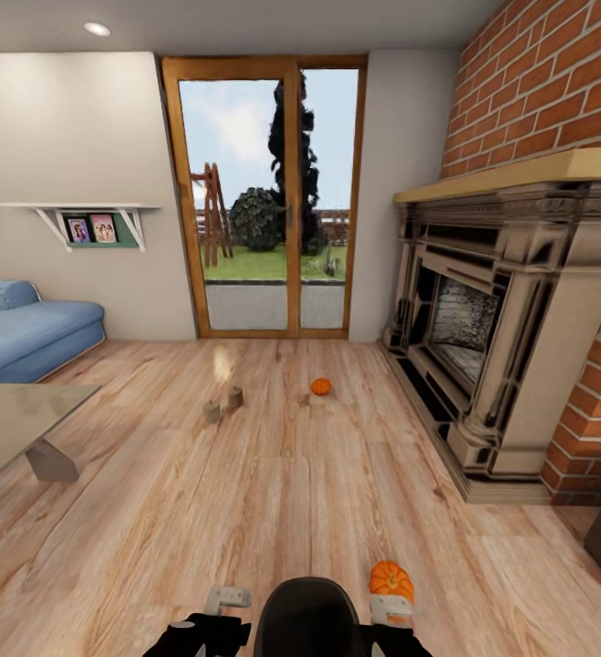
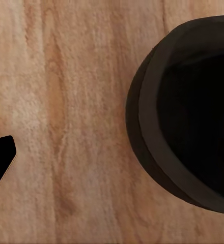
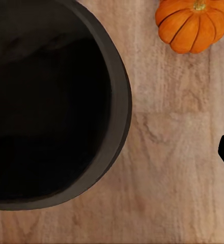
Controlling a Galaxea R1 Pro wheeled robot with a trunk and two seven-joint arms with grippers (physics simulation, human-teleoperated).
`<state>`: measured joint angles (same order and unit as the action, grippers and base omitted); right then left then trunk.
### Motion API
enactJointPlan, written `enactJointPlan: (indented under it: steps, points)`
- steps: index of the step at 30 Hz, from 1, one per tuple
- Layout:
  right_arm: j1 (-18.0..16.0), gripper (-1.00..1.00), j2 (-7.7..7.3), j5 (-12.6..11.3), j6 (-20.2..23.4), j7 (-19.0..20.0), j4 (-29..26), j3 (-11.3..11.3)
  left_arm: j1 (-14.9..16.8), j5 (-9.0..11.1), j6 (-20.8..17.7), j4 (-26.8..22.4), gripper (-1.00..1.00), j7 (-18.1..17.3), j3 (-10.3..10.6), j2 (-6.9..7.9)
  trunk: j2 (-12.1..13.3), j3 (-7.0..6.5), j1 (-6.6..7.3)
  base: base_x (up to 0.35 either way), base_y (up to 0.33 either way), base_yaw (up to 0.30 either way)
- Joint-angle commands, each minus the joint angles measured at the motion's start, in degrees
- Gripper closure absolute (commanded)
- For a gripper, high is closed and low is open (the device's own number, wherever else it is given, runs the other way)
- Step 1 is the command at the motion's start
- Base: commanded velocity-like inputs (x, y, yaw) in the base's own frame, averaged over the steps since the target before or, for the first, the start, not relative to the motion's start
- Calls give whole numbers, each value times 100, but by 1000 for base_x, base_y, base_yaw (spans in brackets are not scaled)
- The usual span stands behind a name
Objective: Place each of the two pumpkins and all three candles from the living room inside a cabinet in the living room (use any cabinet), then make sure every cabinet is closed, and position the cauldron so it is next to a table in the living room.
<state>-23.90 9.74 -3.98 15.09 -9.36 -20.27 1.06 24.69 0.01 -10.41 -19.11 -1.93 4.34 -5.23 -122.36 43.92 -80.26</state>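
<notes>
the robot faces a glass door (image 1: 264, 196) across a light wood plank floor (image 1: 273, 493), with a stone fireplace (image 1: 496, 338) and brick chimney (image 1: 555, 87) on the right, a blue sofa (image 1: 22, 333) at the left wall and a corner of the grey table (image 1: 17, 420) at the left edge. far out on the floor, a small pumpkin (image 1: 320, 387) sits in front of the door, and two candles (image 1: 223, 405) stand close together to its left, well apart from it. a second pumpkin (image 1: 391, 578) lies on the floor close in, just ahead of the right gripper (image 1: 391, 610); the right wrist view shows this pumpkin (image 3: 193, 23) resting on bare planks, apart from the dark round cauldron (image 3: 51, 101). the cauldron (image 1: 307, 616) sits low between the two arms, its rim also seen in the left wrist view (image 2: 188, 117). the left gripper (image 1: 227, 602) hangs beside it over the floor. neither gripper grips anything, but how wide either one stands cannot be told from these views.
</notes>
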Motion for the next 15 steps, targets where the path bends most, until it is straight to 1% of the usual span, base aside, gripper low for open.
enactJointPlan:
  steps: [1,4,8,15]
  points:
    - [-1,-100,3,-42,29,-31,-12,13,1,-1,-33,-13,-100,-6,22,3,-2,6,0,36,14,0]
    - [-1,-100,10,-42,29,-32,-12,33,1,-1,-36,-13,-100,-8,23,4,-2,6,0,59,7,0]
    - [-1,-100,13,-42,29,-33,-12,47,1,-1,-39,-3,-100,-8,23,5,-2,6,0,186,3,0]
    - [-1,-100,10,-42,29,-38,-12,52,1,-1,-32,3,-100,-9,23,4,-2,6,0,140,0,0]
